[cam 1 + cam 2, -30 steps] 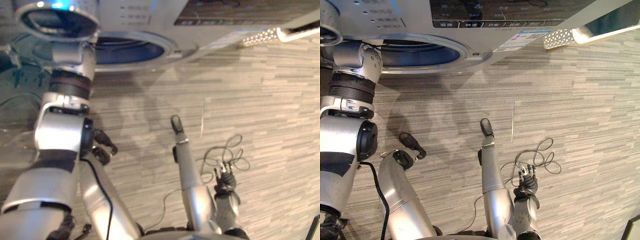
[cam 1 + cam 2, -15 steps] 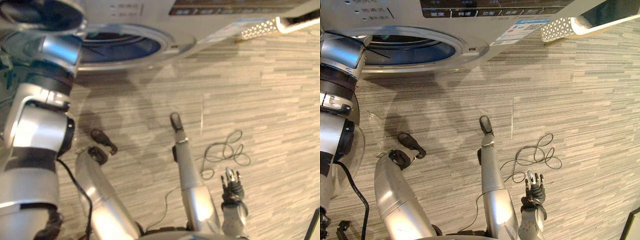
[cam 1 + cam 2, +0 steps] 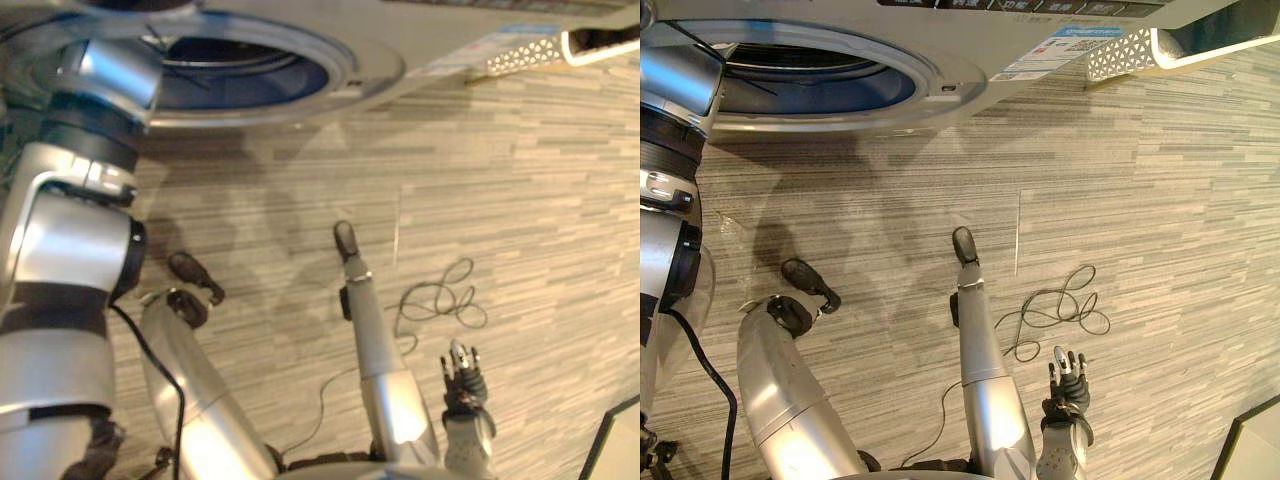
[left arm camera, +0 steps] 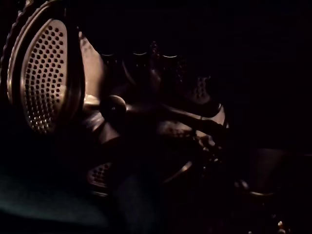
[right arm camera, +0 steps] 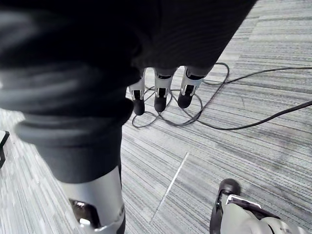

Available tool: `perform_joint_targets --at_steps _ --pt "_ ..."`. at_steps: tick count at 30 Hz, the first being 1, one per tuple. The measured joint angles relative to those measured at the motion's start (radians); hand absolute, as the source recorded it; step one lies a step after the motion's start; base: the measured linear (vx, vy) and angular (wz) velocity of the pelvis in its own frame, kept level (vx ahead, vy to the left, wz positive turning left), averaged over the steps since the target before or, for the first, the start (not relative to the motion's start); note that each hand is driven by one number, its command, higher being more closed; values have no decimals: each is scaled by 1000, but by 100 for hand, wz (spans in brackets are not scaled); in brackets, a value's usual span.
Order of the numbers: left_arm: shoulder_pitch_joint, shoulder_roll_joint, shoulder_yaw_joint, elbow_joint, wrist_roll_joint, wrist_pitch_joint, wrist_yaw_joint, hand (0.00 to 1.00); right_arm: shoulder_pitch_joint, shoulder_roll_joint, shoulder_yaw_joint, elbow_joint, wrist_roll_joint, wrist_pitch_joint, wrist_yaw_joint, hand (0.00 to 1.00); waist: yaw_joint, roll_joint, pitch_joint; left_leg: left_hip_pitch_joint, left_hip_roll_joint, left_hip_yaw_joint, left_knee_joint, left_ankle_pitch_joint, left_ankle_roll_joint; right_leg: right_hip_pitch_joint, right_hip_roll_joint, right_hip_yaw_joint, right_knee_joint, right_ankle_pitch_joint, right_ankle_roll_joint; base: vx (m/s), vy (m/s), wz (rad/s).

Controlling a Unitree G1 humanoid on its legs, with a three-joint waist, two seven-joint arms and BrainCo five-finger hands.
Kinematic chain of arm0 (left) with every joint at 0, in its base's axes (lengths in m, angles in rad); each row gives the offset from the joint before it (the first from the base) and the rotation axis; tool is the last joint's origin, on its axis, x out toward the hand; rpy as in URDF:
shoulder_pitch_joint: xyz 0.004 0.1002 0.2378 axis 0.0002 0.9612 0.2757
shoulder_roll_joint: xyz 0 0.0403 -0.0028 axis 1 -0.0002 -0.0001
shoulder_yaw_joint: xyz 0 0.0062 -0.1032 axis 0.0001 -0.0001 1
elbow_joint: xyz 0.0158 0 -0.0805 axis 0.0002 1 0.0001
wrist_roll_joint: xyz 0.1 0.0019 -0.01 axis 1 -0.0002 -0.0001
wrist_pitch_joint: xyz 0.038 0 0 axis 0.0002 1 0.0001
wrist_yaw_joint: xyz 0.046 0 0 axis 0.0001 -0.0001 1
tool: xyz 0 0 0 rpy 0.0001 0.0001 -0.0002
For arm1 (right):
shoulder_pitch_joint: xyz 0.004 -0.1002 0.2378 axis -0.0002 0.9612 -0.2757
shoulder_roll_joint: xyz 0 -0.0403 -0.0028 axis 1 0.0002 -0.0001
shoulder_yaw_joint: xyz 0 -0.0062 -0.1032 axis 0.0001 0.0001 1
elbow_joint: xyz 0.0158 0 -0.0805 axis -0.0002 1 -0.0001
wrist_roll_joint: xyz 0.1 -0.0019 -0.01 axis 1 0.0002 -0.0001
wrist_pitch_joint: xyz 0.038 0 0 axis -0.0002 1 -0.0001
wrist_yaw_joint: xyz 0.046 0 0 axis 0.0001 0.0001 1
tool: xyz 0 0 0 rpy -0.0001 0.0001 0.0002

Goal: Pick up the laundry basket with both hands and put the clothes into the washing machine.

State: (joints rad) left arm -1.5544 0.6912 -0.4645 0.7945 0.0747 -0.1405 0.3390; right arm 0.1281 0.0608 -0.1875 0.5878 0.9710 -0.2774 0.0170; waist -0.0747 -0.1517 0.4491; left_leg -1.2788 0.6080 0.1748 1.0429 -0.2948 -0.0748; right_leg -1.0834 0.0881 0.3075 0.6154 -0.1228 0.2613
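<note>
Forward of the right hand (image 3: 1068, 388) and off to its right, well apart from it, lies a white thing with a perforated wall that I take for the laundry basket (image 3: 1120, 57), beside the front of the washing machine (image 3: 958, 88). Its visible rim runs slantwise, away from the machine and further to the hand's right. The right hand hangs low over the floor (image 3: 1160, 200) with fingers (image 5: 159, 92) straight and spread a little, holding nothing. The left arm (image 3: 75, 240) runs up through the round door opening (image 3: 240, 85). Its wrist view looks into the dark drum past a perforated drum paddle (image 4: 44, 78). The dim shapes beyond I take for the left hand (image 4: 163, 105), and I cannot tell whether its fingers are straight or curled, nor whether any clothes lie beneath them. Of the two, the right hand is the nearer to the basket and on its side. The left sits inside the machine, so by my judgement it would have to come out and cross toward the basket before a two-handed lift along that rim is possible. No clothes can be made out in the basket from this angle.
</note>
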Motion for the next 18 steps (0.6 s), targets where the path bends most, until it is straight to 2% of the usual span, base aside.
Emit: perform_joint_targets --at_steps 7,12,15,18 --pt "-10 -59 62 59 -35 23 -75 0 5 1 2 22 20 23 8 0 -2 0 0 -11 -14 -29 -23 17 -5 18 -5 -30 -20 0 0 11 60 9" --pt "11 -93 109 93 -45 40 -78 0 8 0 11 19 19 24 8 0 3 0 0 -11 -16 -51 -34 22 -9 45 -5 -54 -43 0 -1 15 60 6" --pt "64 -143 165 120 -58 48 -77 0 8 -1 32 10 16 24 7 0 5 0 0 -3 -17 -61 -39 22 -9 68 -6 -66 -57 0 -1 21 76 10" --pt "200 -225 281 120 -70 49 -73 0 8 -2 40 1 9 24 6 0 8 0 0 40 -34 -60 -66 29 -11 104 -23 -82 -66 0 -1 28 75 25"
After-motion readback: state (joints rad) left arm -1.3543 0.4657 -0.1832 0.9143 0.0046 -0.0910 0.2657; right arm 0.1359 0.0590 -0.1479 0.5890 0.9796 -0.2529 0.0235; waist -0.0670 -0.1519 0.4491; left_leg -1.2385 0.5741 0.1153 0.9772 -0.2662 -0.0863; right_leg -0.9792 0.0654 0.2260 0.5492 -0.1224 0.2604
